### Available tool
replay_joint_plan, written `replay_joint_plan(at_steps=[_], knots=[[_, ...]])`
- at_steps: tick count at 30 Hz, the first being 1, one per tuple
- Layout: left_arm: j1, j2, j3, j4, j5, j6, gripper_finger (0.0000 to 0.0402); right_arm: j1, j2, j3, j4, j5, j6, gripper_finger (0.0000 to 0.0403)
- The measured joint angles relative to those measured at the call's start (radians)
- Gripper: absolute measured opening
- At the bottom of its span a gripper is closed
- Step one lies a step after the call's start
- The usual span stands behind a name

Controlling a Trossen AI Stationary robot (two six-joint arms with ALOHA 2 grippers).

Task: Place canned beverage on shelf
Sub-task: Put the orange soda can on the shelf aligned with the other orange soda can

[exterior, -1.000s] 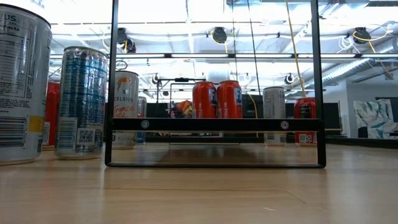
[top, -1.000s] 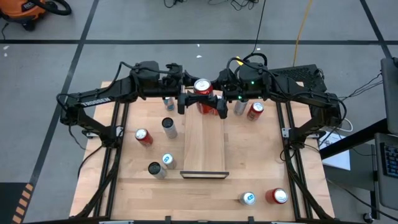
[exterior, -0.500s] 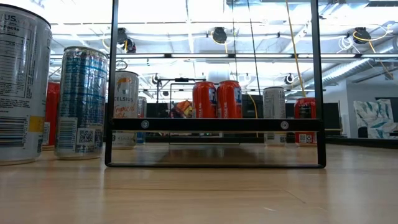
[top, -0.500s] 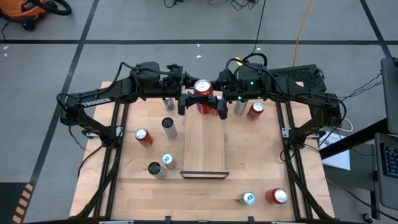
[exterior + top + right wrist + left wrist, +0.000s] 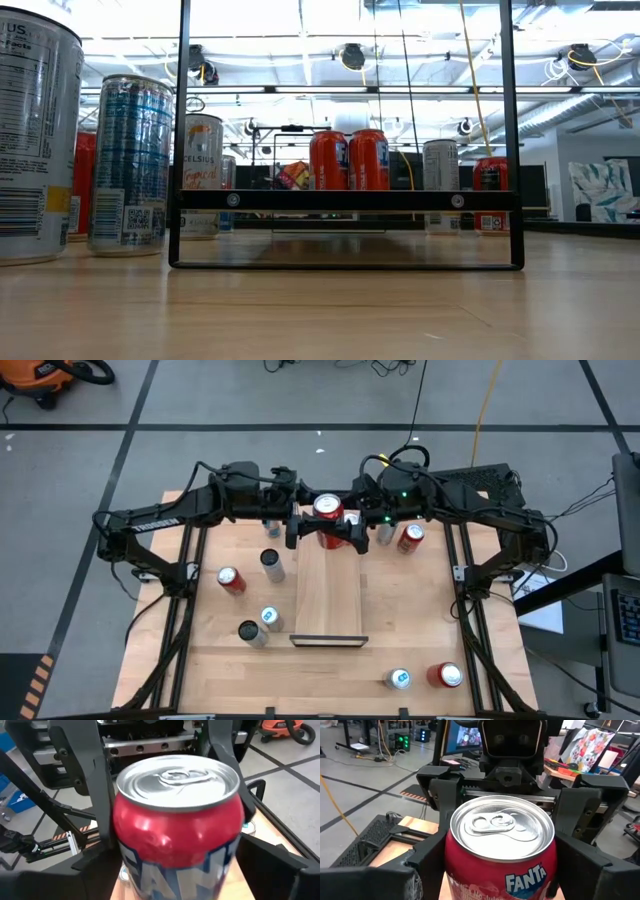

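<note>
A red Fanta can (image 5: 327,508) with a silver top hangs upright above the far end of the shelf (image 5: 328,595), a long light-wood board. My left gripper (image 5: 306,520) comes from the table's left and is shut on the can (image 5: 502,855). My right gripper (image 5: 349,528) faces it from the table's right. It is open, with one finger on each side of the can (image 5: 175,825) and a gap at both. In the low view two orange-red cans (image 5: 348,160) stand side by side behind a black bar. My left gripper pinches the can's side wall (image 5: 454,866), below the rim, between its two fingers (image 5: 427,865). The fingers come in level from the table's left. The can stands upright in the hold, lifted clear of the shelf.
Loose cans stand left of the shelf: a red one (image 5: 231,580) and silver ones (image 5: 271,565) (image 5: 250,632). Two more (image 5: 445,676) are near the right front corner. A red can (image 5: 410,538) and a silver can (image 5: 385,532) are at the far right. Black rails (image 5: 185,610) run along both sides.
My right gripper has opened off the can and tipped a little. The can has stayed where it was, upright in my left gripper.
</note>
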Motion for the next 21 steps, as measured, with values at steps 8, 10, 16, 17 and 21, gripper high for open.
replay_joint_plan(at_steps=[8, 10, 16, 17, 21], knots=[[0.0, 0.0, 0.0, -0.003, 0.022, 0.002, 0.0287, 0.0, -0.008, 0.001, -0.104, -0.044, 0.023, 0.0361], [0.0, -0.001, 0.0, 0.0, 0.039, 0.006, 0.0287, 0.0, -0.017, 0.0, -0.151, -0.062, 0.023, 0.0361], [0.02, -0.025, 0.004, -0.055, 0.077, 0.061, 0.0287, -0.001, -0.066, -0.001, -0.284, -0.085, 0.023, 0.0361], [0.027, -0.028, 0.004, -0.08, 0.076, 0.074, 0.0287, -0.001, -0.078, -0.001, -0.316, -0.085, 0.022, 0.0361], [0.059, -0.039, 0.003, -0.158, 0.069, 0.104, 0.0287, -0.001, -0.128, -0.001, -0.39, -0.085, 0.027, 0.0361]])
